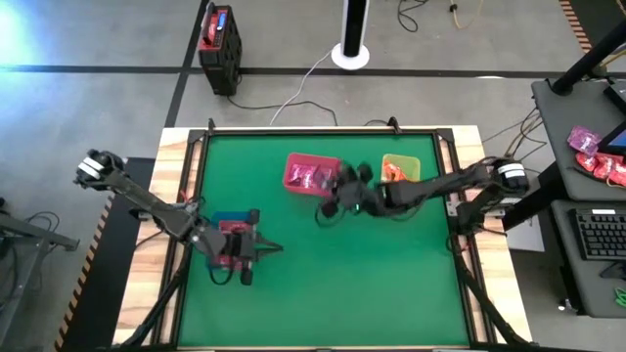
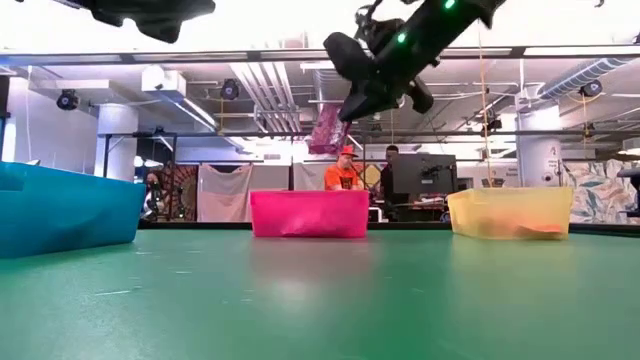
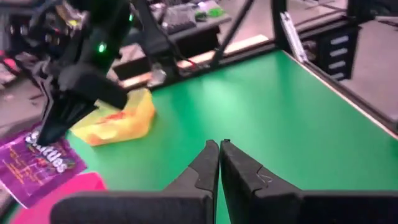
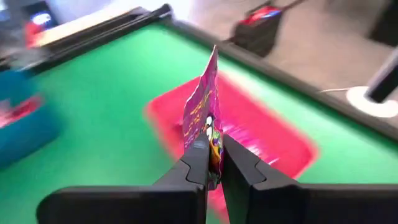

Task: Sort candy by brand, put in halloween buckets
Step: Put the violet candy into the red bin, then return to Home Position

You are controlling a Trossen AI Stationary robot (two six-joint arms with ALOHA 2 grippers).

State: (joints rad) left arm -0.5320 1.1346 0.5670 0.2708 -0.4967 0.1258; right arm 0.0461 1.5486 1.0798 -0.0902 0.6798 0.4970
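Green table below, right claw (image 4: pixel 212 163) pinches a magenta packet (image 4: pixel 206 115) upright, seemingly above the pink bin (image 4: pixel 261 134).

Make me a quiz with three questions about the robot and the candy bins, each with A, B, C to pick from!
1. Where is the right claw?
A. Beside the pink bin
B. Over the blue bin
C. Off the table

2. What colour is the packet it carries?
A. Orange
B. Magenta-pink
C. Blue

3. How is the left claw?
A. Wide open
B. Holding candy
C. Shut and empty

Answers:
1. A, the high view shows it next to the pink bin, between it and the lime green bin.
2. B, the right wrist view shows a magenta-pink packet upright between the fingers.
3. C, the left wrist view shows its fingers pressed together with nothing between.
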